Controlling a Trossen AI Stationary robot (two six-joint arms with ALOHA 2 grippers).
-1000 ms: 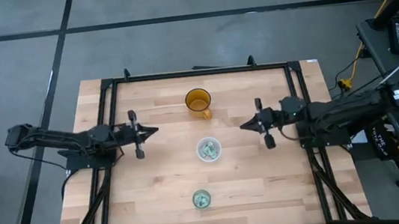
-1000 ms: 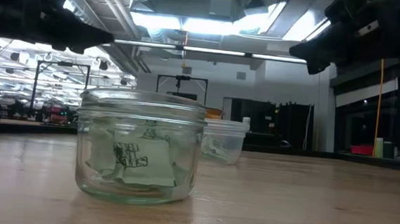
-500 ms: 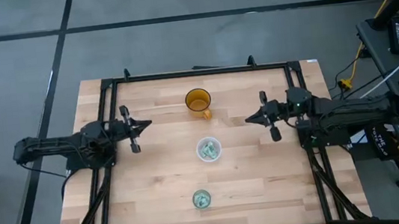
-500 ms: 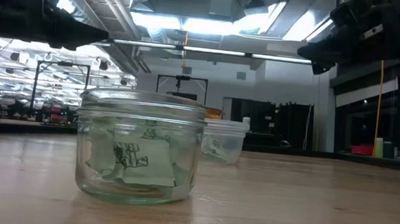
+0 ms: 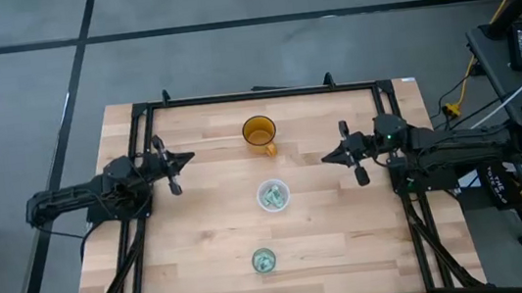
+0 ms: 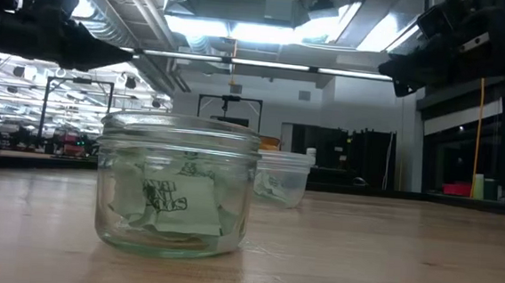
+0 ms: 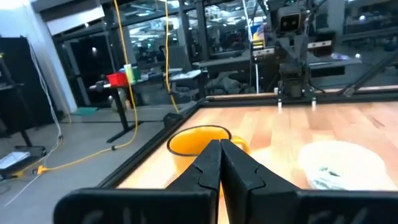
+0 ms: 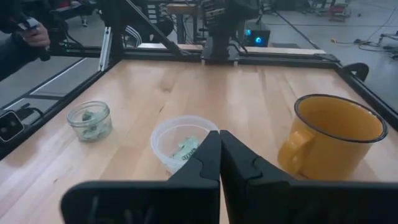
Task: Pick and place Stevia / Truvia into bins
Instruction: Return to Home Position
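The green and white sachets lie inside both bins, and none shows loose on the table. The wider whitish tub (image 5: 274,195) stands mid-table. The small greenish glass jar (image 5: 264,260) stands nearer the near edge, and the low view shows the sachets (image 6: 173,200) in it. My left gripper (image 5: 186,158) hovers shut left of the orange mug, above the table. My right gripper (image 5: 326,158) hovers shut to the right of the tub (image 8: 183,144). Both point toward the table's middle.
An orange mug (image 5: 259,132) stands near the far edge, beyond the tub. A black frame rail (image 5: 255,96) runs around the tabletop. Bare wood lies between each gripper and the bins. A person's hand (image 8: 32,34) shows beyond the table's near side.
My left gripper has drawn back toward the table's left edge and a little toward the far edge, its arm folding in. My right gripper drew back slightly toward the right and far edges, then held still. The bins and mug have not moved.
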